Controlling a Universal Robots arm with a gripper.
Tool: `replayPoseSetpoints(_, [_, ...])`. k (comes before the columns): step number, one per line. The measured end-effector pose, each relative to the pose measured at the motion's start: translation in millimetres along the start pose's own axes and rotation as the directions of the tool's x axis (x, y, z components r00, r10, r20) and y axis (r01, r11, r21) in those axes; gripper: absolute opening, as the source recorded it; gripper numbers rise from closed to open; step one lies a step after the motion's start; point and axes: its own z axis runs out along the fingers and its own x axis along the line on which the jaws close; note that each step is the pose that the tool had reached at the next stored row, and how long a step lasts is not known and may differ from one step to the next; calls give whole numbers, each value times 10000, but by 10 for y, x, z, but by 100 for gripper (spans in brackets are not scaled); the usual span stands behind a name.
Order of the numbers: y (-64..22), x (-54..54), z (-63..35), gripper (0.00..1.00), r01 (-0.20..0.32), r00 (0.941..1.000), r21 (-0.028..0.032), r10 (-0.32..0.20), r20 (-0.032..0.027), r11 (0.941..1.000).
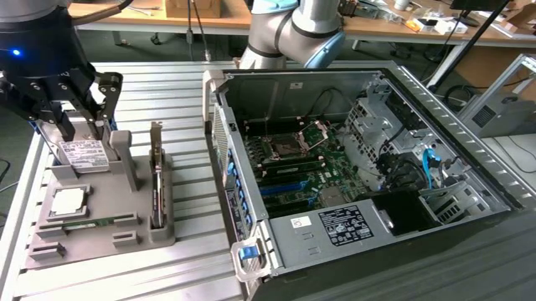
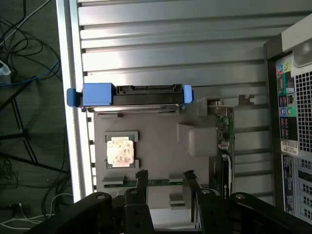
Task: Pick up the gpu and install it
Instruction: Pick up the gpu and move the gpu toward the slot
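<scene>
On the gray tray, gpu upright, near parted jaws, untouched.

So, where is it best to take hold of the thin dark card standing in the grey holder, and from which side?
Probably the upper long edge, from straight above, fingers on its two flat faces. The thin dark circuit card stands on edge in a slot of the grey plastic holder, so only its top is free.
</scene>
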Motion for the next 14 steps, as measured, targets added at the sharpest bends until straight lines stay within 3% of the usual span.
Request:
replayPoseSetpoints(7, [-6,-18,4,42,-1,10000,3,1,0,10000])
replayPoseSetpoints(11, [-115,-40,10,42,-11,10000,5,11,-2,10000])
replayPoseSetpoints(14, [-154,-214,45,42,-13,10000,7,13,-25,10000])
